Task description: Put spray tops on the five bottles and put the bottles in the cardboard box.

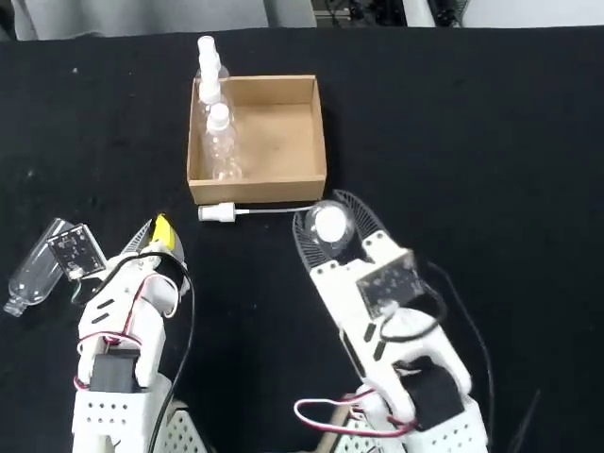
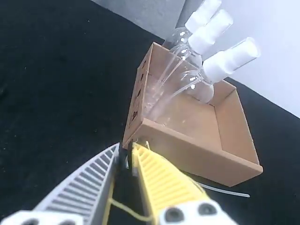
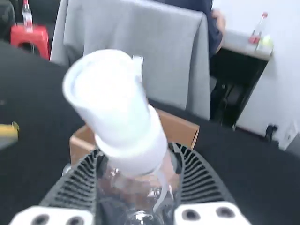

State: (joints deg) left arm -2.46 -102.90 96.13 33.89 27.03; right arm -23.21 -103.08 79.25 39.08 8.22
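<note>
Right hand (image 3: 138, 161), ribbed, grips clear bottle (image 3: 129, 192), white spray top (image 3: 117, 108)

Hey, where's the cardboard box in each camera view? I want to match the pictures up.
High view: the cardboard box sits on the black table beyond both arms.
Left wrist view: the box lies just past the left gripper.
Right wrist view: the box is partly hidden behind the bottle in the right gripper.
Shared landmark: capped bottles in the box's corner, high and left wrist views.
</note>
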